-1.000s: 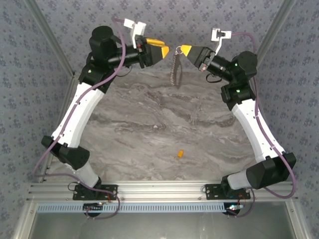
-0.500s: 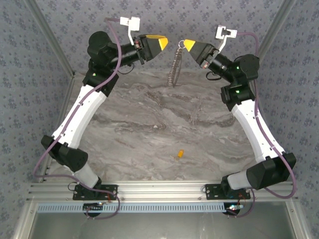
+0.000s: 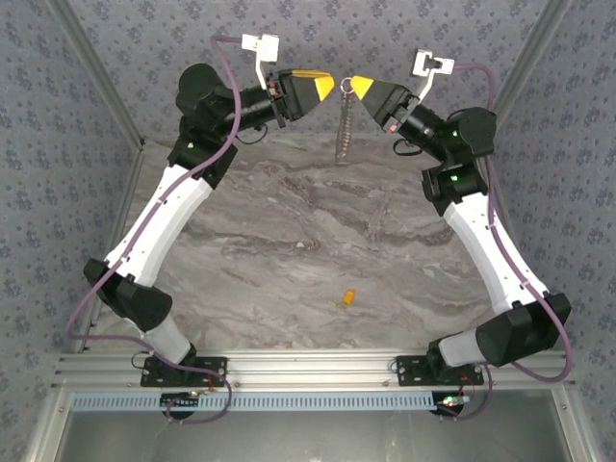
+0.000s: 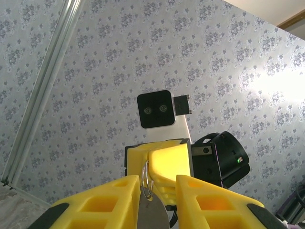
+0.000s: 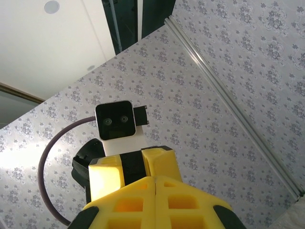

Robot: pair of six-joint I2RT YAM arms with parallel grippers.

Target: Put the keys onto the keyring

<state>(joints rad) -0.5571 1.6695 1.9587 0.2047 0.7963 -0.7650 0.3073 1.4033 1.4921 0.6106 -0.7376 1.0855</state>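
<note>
Top external: right fingers (image 3: 362,90) pinch keyring (image 3: 341,130); left fingers (image 3: 323,89) stop just short of it; keys (image 3: 348,297) on table (image 3: 279,226).

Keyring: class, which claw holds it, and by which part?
The right claw, shut, pinches the keyring at its top end; the rest dangles. The left claw is just short of that end.

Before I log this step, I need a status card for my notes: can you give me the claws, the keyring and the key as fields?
left claw: raised, fingers just short of the keyring's top ring
right claw: raised, shut, pinching the keyring's top
keyring: beaded grey loop hanging between the two claw tips
key: small orange piece lying alone on the marble table, near side
task state: key not yet on the keyring
</note>
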